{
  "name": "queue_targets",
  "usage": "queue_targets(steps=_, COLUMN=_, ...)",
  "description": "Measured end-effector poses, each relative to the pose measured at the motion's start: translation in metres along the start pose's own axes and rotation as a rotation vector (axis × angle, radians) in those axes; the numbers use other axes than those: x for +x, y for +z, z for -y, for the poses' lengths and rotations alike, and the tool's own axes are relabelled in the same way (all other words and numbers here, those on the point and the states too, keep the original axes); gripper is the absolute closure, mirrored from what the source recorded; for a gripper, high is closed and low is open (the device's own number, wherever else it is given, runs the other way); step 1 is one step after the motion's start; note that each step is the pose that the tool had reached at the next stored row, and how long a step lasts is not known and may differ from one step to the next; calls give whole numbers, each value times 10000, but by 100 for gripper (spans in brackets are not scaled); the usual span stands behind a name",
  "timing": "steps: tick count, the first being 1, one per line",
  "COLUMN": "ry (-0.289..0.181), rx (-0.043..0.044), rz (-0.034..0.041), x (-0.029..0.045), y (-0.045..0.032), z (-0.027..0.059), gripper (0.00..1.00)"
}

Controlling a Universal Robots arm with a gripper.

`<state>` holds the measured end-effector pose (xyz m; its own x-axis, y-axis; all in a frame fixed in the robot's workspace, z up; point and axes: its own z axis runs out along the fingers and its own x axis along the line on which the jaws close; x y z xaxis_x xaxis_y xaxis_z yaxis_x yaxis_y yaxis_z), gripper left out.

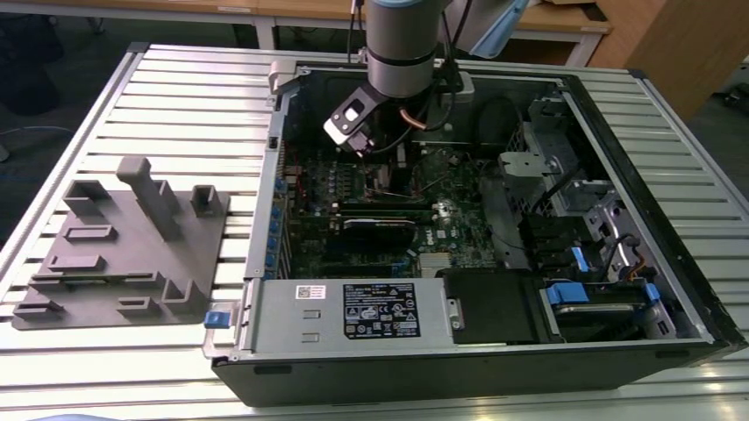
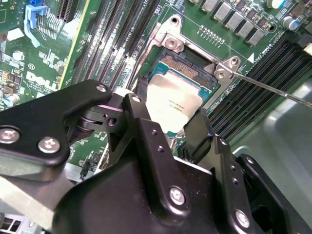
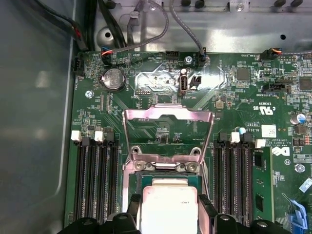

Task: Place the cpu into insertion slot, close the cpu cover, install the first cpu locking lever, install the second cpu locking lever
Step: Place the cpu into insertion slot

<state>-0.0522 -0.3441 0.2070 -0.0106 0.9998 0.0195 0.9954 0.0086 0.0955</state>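
The cpu [image 2: 173,100] is a flat grey square chip with a thin greenish edge. My gripper [image 2: 170,117] is shut on it, one black finger [image 2: 139,109] against each of two opposite sides. The chip hangs tilted just above the insertion slot [image 2: 187,66], whose dark contact field and silver rim show beyond it. In the first wrist view the cpu [image 3: 168,207] sits between the fingers [image 3: 134,204] over the insertion slot [image 3: 146,178]. The cpu cover [image 3: 168,117], a thin silvery frame, stands swung open past the socket. A thin locking lever [image 2: 273,90] sticks out sideways, unlatched.
Black memory slots [image 3: 95,180] flank the socket, with one memory stick [image 3: 261,180] seated. Cables [image 3: 146,29] hang at the case wall. The arm [image 1: 398,53] reaches into the open computer case [image 1: 269,175]; a grey fixture block [image 1: 123,246] lies at the exterior view's left.
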Motion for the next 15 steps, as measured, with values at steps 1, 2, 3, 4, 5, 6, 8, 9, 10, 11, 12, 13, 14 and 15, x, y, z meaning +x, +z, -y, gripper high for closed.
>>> queue_targets(steps=1, ry=-22, rx=0, rz=-3, x=3, y=2, z=0, gripper=46)
queue_targets(steps=2, ry=-27, rx=1, rz=-2, x=5, y=4, z=1, gripper=46)
queue_targets(steps=3, ry=-29, rx=2, rz=-1, x=7, y=7, z=1, gripper=46)
queue_targets(steps=4, ry=-28, rx=2, rz=-1, x=10, y=11, z=2, gripper=46)
queue_targets(steps=5, ry=-29, rx=2, rz=-2, x=11, y=16, z=3, gripper=46)
queue_targets(steps=6, ry=-30, rx=2, rz=-1, x=12, y=22, z=3, gripper=46)
queue_targets(steps=8, ry=-30, rx=4, rz=-2, x=12, y=36, z=4, gripper=46)
queue_targets(steps=9, ry=-29, rx=5, rz=-1, x=12, y=41, z=5, gripper=46)
queue_targets(steps=10, ry=-29, rx=6, rz=-1, x=12, y=48, z=6, gripper=46)
queue_targets(steps=11, ry=-30, rx=6, rz=-1, x=12, y=54, z=6, gripper=46)
queue_targets(steps=12, ry=-29, rx=6, rz=-2, x=12, y=60, z=7, gripper=46)
queue_targets(steps=13, ry=-29, rx=6, rz=-1, x=12, y=65, z=7, gripper=46)
queue_targets(steps=14, ry=-29, rx=7, rz=0, x=13, y=67, z=8, gripper=46)
queue_targets(steps=15, ry=-28, rx=7, rz=0, x=15, y=68, z=10, gripper=46)
